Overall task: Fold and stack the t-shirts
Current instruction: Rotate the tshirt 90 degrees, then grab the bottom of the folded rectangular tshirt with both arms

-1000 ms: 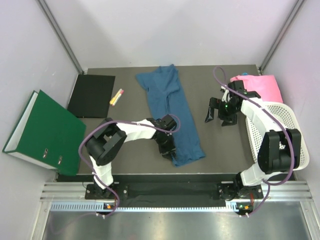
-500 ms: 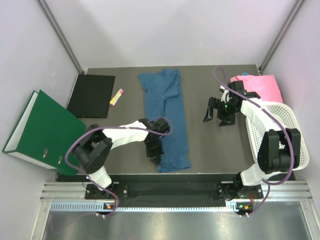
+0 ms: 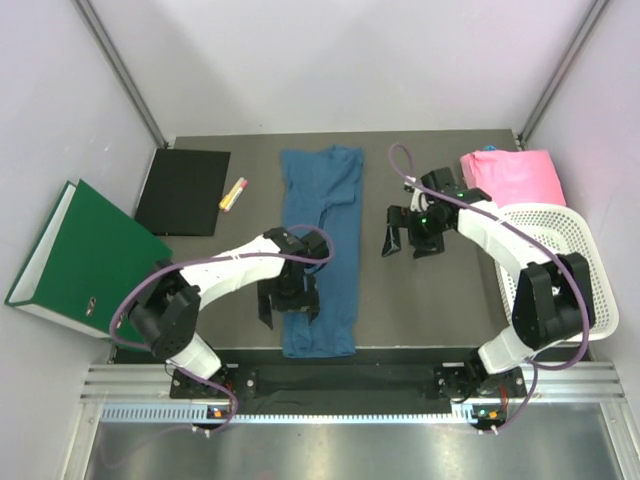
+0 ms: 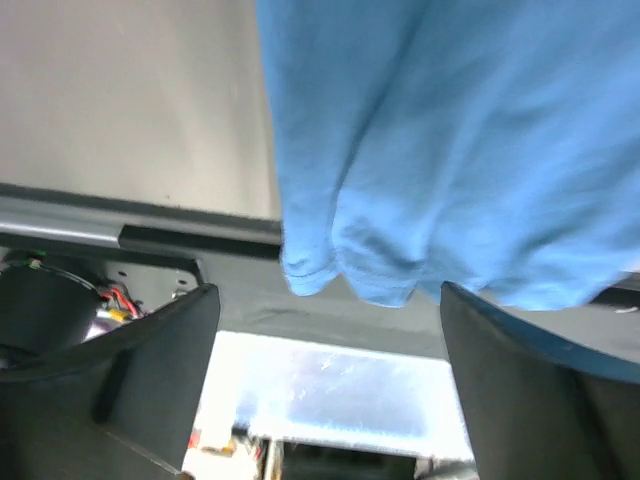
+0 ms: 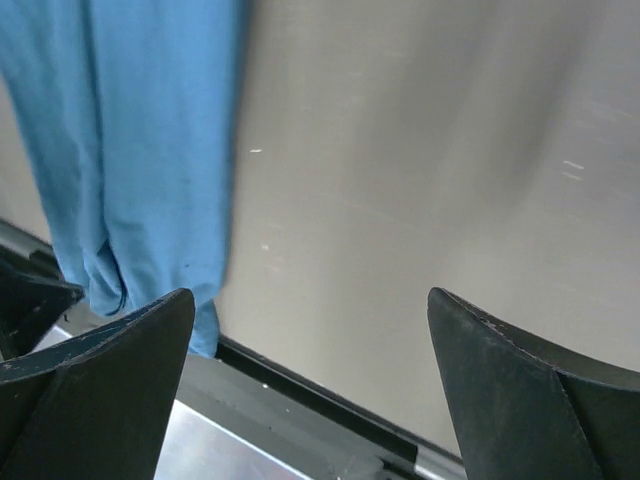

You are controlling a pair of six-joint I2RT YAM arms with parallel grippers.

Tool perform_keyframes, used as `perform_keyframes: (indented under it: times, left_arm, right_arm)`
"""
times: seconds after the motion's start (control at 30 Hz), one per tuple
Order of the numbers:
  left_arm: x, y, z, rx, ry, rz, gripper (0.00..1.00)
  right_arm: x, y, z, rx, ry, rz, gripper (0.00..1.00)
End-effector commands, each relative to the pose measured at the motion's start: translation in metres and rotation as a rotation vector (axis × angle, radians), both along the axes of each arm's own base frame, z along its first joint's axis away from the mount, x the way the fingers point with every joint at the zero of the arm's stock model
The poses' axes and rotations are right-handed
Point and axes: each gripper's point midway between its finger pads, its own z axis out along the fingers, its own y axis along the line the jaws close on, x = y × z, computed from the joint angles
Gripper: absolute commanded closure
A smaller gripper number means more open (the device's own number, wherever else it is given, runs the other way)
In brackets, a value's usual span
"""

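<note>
Teal t-shirt [image 3: 330, 225] lies lengthwise across the middle of the counter [image 3: 430, 300]; pink t-shirt [image 3: 515, 178] sits far right, beside the mesh basket [image 3: 548, 209]. Left gripper [image 3: 289, 304] hangs over the teal shirt's near hem, fingers apart and empty. Right gripper [image 3: 407, 238] hangs above bare counter, fingers wide apart.

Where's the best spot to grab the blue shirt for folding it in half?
Probably the near hem, taken from the near side. The blue shirt lies flat as a long strip running front to back, its hem reaching the near edge of the table, so a finger could slip under. The open left end effector is closest.
</note>
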Motion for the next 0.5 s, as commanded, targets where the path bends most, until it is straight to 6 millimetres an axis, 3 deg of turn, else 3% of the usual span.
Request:
perform_keyframes:
  times: [0.0, 0.1, 0.13, 0.17, 0.23, 0.27, 0.3, 0.37, 0.4, 0.47]
  left_arm:
    - [0.031, 0.018, 0.048, 0.088, -0.181, -0.015, 0.02]
    - [0.053, 0.025, 0.064, 0.115, -0.259, -0.011, 0.02]
    - [0.063, 0.029, 0.068, 0.119, -0.284, 0.009, 0.02]
    - [0.069, 0.032, 0.071, 0.114, -0.297, 0.005, 0.02]
    - [0.088, 0.040, 0.074, 0.096, -0.328, 0.053, 0.02]
    - [0.092, 0.042, 0.075, 0.072, -0.322, 0.051, 0.02]
    - [0.099, 0.046, 0.075, 0.060, -0.326, 0.065, 0.02]
    - [0.115, 0.059, 0.076, 0.041, -0.329, 0.097, 0.02]
    - [0.120, 0.064, 0.077, 0.045, -0.329, 0.103, 0.02]
    - [0.129, 0.073, 0.078, 0.063, -0.319, 0.099, 0.02]
  right_arm:
    - [0.019, 0.024, 0.001, 0.070, -0.083, -0.009, 0.00]
    - [0.050, 0.033, -0.006, 0.081, -0.124, -0.048, 0.01]
    - [0.066, 0.038, 0.002, 0.094, -0.154, -0.063, 0.00]
    - [0.078, 0.041, -0.009, 0.092, -0.147, -0.072, 0.00]
    - [0.110, 0.054, 0.004, 0.125, -0.213, -0.090, 0.01]
    - [0.121, 0.058, -0.008, 0.124, -0.199, -0.094, 0.02]
    - [0.140, 0.063, 0.006, 0.143, -0.244, -0.103, 0.02]
    - [0.159, 0.069, -0.003, 0.144, -0.245, -0.118, 0.02]
    - [0.174, 0.073, 0.012, 0.155, -0.286, -0.125, 0.02]
    - [0.187, 0.077, 0.006, 0.154, -0.283, -0.133, 0.02]
